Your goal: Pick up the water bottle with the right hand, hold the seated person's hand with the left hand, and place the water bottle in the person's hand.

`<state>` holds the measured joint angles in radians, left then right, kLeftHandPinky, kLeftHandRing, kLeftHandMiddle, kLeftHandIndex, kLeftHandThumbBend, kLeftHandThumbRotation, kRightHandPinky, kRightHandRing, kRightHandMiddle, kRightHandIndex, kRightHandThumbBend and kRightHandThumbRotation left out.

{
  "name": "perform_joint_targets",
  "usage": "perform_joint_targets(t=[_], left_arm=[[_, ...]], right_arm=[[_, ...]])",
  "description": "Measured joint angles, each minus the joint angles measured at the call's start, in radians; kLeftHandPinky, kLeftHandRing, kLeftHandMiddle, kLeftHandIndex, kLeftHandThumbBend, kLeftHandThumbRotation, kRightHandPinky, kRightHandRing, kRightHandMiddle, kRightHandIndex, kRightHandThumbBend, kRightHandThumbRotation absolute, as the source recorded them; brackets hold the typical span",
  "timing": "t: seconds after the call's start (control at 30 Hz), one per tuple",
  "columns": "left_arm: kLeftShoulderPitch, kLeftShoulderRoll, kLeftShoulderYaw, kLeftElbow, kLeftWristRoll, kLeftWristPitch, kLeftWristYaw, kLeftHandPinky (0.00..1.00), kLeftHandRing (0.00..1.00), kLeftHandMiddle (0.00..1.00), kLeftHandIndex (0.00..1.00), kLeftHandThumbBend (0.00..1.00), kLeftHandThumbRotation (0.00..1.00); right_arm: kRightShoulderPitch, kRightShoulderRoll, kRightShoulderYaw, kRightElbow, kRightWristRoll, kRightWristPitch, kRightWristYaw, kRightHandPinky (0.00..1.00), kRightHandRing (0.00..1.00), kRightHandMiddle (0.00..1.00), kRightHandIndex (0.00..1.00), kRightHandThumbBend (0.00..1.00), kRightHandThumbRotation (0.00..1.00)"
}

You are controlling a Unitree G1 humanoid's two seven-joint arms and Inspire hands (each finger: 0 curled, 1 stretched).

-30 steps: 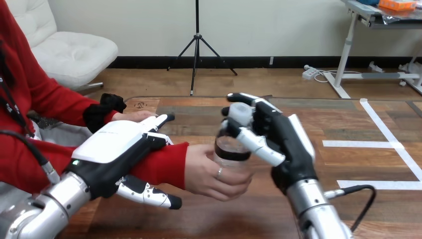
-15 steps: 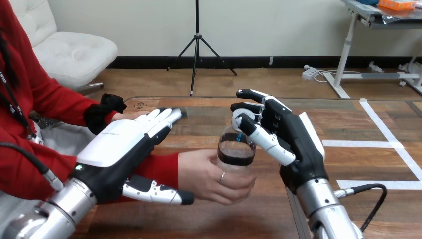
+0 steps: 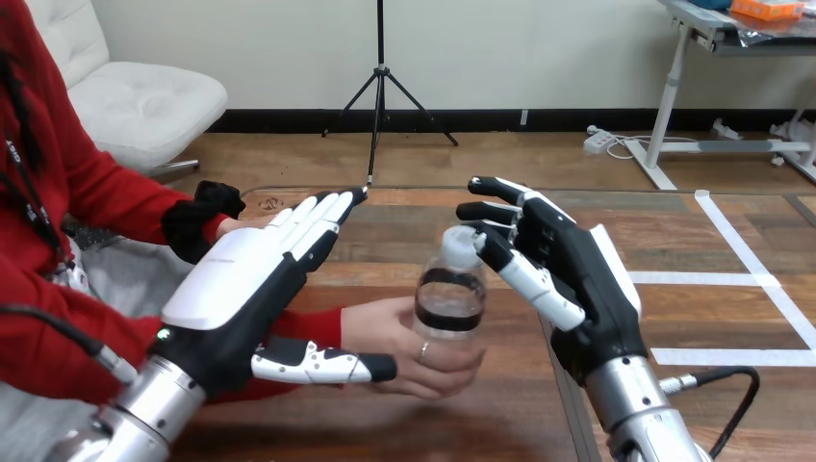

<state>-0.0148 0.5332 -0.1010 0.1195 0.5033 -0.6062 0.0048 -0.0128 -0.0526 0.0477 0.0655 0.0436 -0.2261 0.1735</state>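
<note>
Right hand [image 3: 575, 281] beside water bottle [image 3: 449, 303] (perhaps touching), in person's hand [image 3: 396, 332]

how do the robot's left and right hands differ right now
The left hand is held flat, fingers straight and together, over the person's red sleeve; the right hand stands on edge beside the bottle, fingers spread and slightly bent. The left thumb runs beside the person's hand; the right thumb's tip is at the bottle's cap. Both hands are open, gripping nothing.
</note>
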Motion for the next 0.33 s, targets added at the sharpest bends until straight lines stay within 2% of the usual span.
perform_joint_targets(t=[0.33], left_arm=[[0.002, -0.049, -0.004, 0.053, 0.000, -0.072, 0.059, 1.00, 1.00, 1.00, 1.00, 1.00, 0.75]], right_arm=[[0.022, -0.002, -0.016, 0.001, 0.001, -0.024, 0.012, 0.68, 0.71, 0.73, 0.77, 1.00, 0.64]])
